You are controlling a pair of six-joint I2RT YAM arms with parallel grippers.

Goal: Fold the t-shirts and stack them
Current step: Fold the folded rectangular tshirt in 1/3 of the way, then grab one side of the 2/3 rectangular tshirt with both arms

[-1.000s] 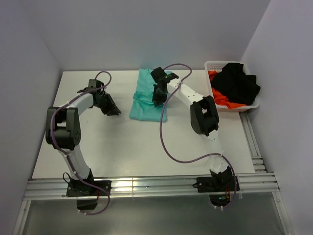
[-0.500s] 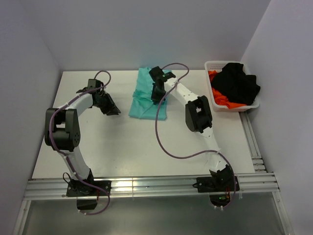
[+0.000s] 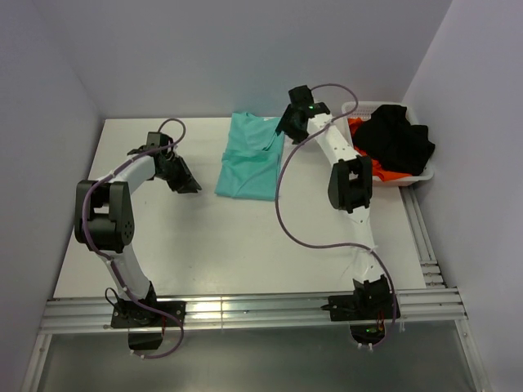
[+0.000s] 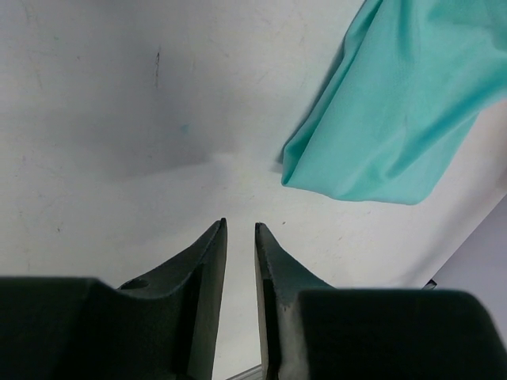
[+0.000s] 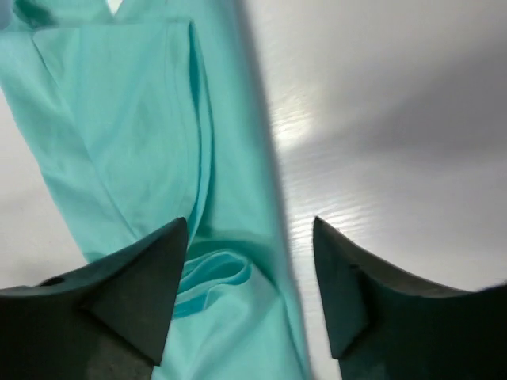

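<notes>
A teal t-shirt (image 3: 250, 159) lies partly folded on the white table at the back centre, its sleeve tucked into a loose fold (image 5: 214, 273). My right gripper (image 3: 286, 131) hovers over the shirt's right edge, between shirt and basket; its jaws (image 5: 249, 222) stand wide apart with nothing in them. My left gripper (image 3: 189, 186) rests low over bare table left of the shirt. Its fingers (image 4: 240, 226) are a narrow gap apart and hold nothing; the shirt's near corner (image 4: 396, 119) lies ahead of them to the right. More t-shirts, black (image 3: 396, 139) and orange (image 3: 368, 167), sit in the basket.
A white basket (image 3: 353, 108) stands at the table's back right corner against the wall. Purple cables loop from both arms over the table. Walls close in the left, back and right sides. Metal rails run along the near edge (image 3: 245, 309).
My right gripper has opened, let go of the teal shirt, and swung right and back toward the basket. The shirt has settled flat. The left arm has stayed still.
</notes>
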